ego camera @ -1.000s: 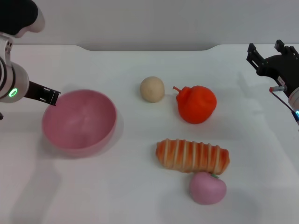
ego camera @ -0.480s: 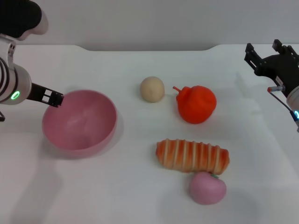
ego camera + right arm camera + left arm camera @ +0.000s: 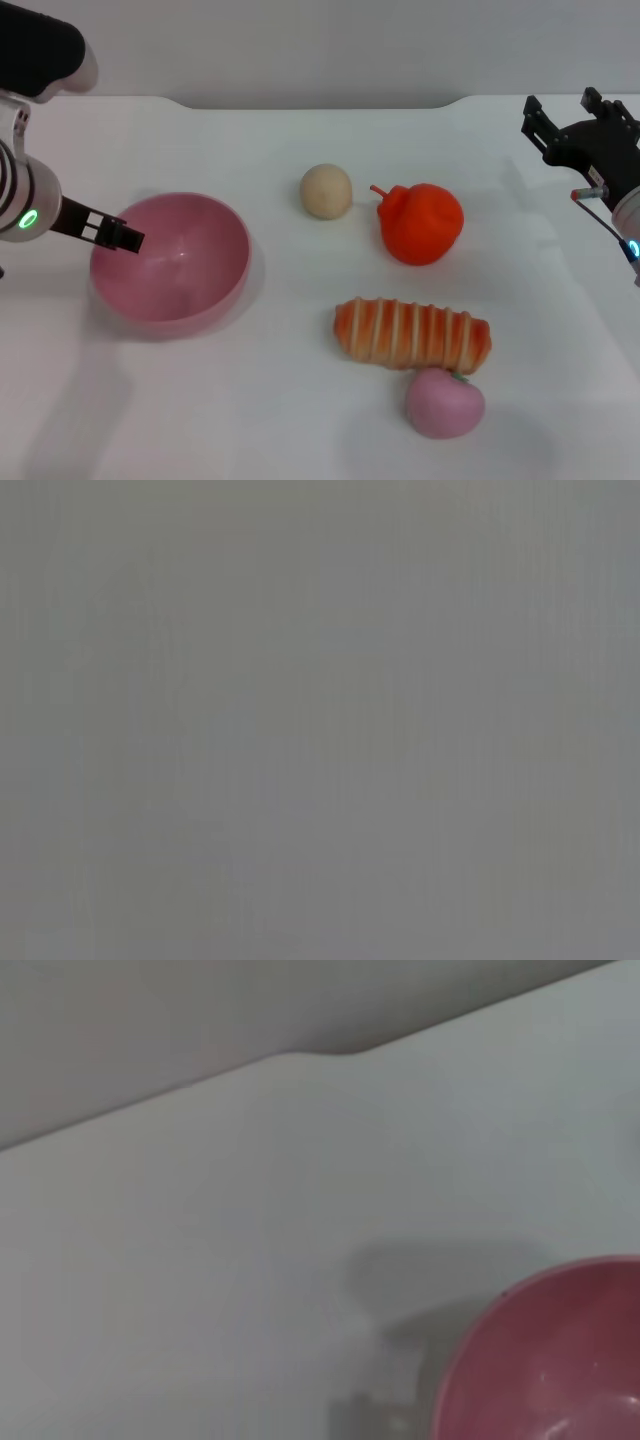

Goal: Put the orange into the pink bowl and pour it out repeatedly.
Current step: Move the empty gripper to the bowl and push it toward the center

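Orange [image 3: 421,222] is sitting untouched outside bowl [image 3: 170,260]; spread right gripper [image 3: 572,118] needs centering over it, left gripper [image 3: 120,236] state unclear at rim.

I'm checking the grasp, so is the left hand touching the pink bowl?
Cannot tell. In the head view the left hand overlaps the pink bowl at its far-left rim, but that angle shows neither contact nor a gap. The left wrist view shows only the bowl's edge.

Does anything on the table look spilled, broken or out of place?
Nothing stands out. The pink bowl sits upright and empty, the orange rests on the table apart from it, and nothing looks spilled or damaged.
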Robot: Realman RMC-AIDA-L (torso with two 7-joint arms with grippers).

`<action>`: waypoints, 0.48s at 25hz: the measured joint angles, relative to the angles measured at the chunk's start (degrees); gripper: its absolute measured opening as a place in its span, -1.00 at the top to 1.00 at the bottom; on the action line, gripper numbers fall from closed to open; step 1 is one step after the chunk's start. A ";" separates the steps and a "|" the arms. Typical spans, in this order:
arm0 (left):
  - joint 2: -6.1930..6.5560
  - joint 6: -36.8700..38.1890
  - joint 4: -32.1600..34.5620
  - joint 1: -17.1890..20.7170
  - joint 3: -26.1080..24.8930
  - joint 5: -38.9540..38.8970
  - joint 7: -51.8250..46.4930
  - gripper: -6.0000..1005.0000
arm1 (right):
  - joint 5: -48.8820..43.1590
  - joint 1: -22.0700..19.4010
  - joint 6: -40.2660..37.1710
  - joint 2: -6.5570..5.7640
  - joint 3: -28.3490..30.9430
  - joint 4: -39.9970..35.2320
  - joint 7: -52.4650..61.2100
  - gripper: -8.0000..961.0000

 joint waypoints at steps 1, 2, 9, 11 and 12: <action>0.00 0.01 -0.32 0.00 0.01 -0.02 -0.03 -0.38 | 0.00 -0.01 -0.01 0.00 0.00 0.00 0.00 -0.57; 0.00 0.01 -0.32 0.00 0.01 -0.02 -0.03 -0.45 | 0.00 -0.01 -0.02 0.00 0.00 -0.03 0.00 -0.57; -0.14 3.20 -4.22 -0.18 0.31 -0.57 -1.00 -0.68 | 0.00 -0.03 -0.04 0.00 0.01 -0.16 0.00 -0.57; -0.19 4.04 -5.01 -0.24 0.45 -0.82 -1.17 -0.71 | 0.00 -0.03 -0.04 0.00 0.02 -0.17 0.00 -0.57; -0.21 4.77 -5.73 -0.32 0.59 -1.15 -1.30 -0.70 | 0.00 -0.03 -0.04 0.00 0.02 -0.18 0.00 -0.57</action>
